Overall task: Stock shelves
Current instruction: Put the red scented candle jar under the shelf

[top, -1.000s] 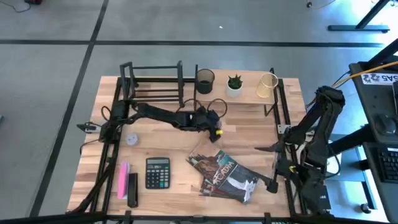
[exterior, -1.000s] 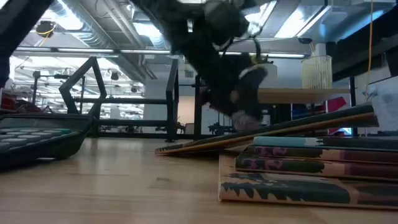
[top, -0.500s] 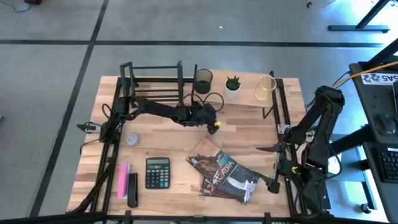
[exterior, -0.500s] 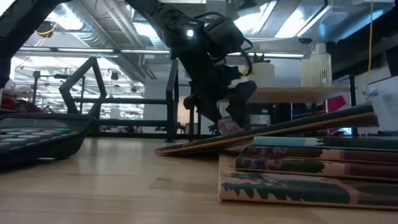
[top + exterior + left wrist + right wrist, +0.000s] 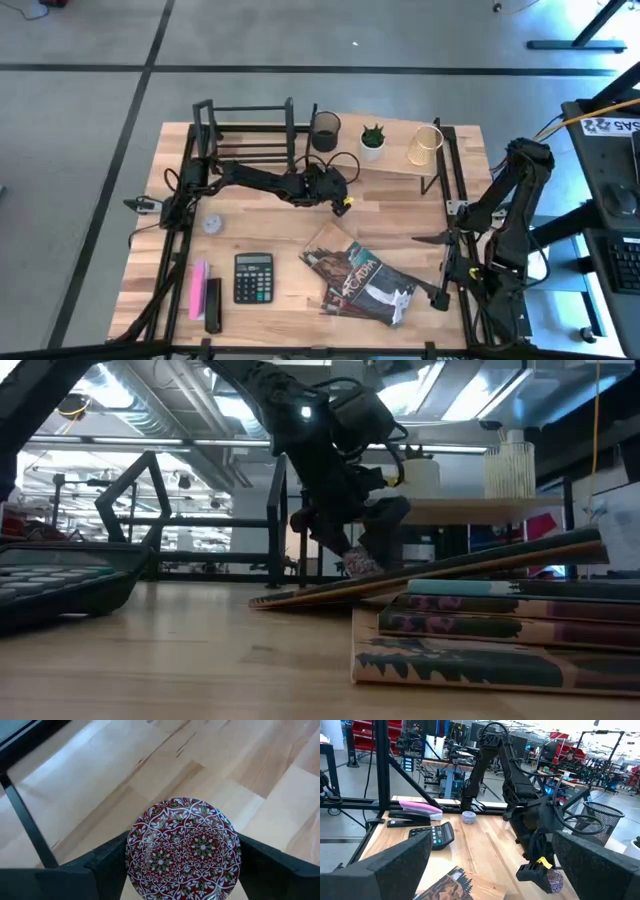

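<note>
Shelves at the back of the worktop (image 5: 270,235), left pincer (image 5: 340,199) squeezing a small round red patterned tin (image 5: 183,848) just above the wood, near the light-wood board shelf (image 5: 395,159), black book rack (image 5: 245,130) beside it, right pincer (image 5: 425,240) open at the right edge.

Grey floor (image 5: 90,40) — workshop behind

High view: overhead, straight down on table (image 5: 290,240). Low view: tabletop level, close behind book stack (image 5: 480,635), facing 12 o'clock. Left wrist view: downward, close. Right wrist view: across table toward 9 o'clock. All share left gripper (image 5: 343,203).
</note>
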`<state>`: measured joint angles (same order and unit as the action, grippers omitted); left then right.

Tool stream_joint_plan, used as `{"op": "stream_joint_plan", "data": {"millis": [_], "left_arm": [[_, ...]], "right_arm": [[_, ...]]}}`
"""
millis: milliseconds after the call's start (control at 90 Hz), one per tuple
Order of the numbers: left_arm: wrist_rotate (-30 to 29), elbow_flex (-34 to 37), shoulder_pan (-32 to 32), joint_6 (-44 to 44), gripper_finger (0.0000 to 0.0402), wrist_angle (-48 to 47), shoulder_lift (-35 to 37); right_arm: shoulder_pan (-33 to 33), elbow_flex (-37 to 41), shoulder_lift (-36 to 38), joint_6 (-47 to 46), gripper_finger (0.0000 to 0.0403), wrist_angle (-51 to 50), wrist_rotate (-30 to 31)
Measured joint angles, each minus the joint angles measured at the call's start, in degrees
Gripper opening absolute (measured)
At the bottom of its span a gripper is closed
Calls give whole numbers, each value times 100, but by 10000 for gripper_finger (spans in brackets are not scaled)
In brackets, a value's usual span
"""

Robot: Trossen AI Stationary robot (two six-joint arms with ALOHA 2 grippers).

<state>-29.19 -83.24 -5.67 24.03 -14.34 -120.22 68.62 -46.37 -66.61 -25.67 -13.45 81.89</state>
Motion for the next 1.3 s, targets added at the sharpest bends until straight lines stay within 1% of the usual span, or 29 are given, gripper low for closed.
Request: {"op": "stream_joint_plan", "data": {"millis": [100,433,678,811,1000,1111,1233,1300], "left_arm": [[33,0,0,-4,292,-6,0],[447,0,-19,-63,293,-239,17],[536,0,-44,-28,293,-448,17],[755,0,-50,-119,293,-412,17],[800,0,-67,-197,293,-418,17],[1048,0,-121,-289,303,-456,17],[1619,0,-229,-354,321,-453,17],[1653,0,-271,-319,326,-451,17]], "right_arm": [[0,-2,0,0,399,0,0],[0,-2,0,0,399,-2,0],[0,-1,0,-10,399,0,-2],[0,19,0,-319,399,-31,-2],[-1,204,-2,-627,399,-48,-9],[-1,243,-2,-708,399,-44,-13],[0,247,-2,-708,399,-46,-9],[0,247,-2,-708,399,-48,-9]]}}
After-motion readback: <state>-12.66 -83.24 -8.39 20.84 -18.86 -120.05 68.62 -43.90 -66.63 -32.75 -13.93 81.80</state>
